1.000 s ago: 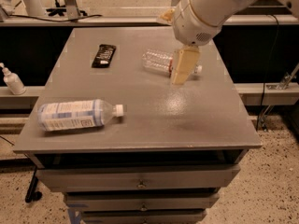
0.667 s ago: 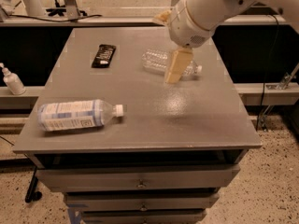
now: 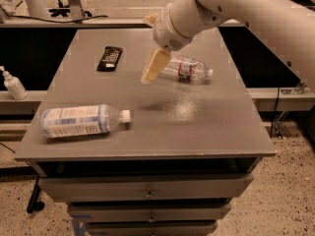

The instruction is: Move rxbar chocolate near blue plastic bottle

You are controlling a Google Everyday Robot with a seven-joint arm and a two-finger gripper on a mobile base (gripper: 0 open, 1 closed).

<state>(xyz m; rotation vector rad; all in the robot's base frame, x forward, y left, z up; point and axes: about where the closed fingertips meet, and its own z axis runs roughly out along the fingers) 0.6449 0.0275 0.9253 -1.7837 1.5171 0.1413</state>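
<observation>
The rxbar chocolate [image 3: 109,58] is a small black flat bar lying at the back left of the grey table [image 3: 197,127]. The blue plastic bottle [image 3: 81,120] lies on its side near the front left edge, its white cap pointing right. My gripper [image 3: 153,66] hangs above the middle of the table on a white arm that comes in from the upper right. It is to the right of the bar and apart from it, holding nothing that I can see.
A smaller clear ribbed bottle with a red label band [image 3: 187,68] lies on its side just right of the gripper. A white pump bottle [image 3: 12,84] stands on a lower ledge to the left. Drawers run below the table front.
The gripper has moved left across the table, away from the clear bottle and towards the black bar. The bar and both bottles have not moved.
</observation>
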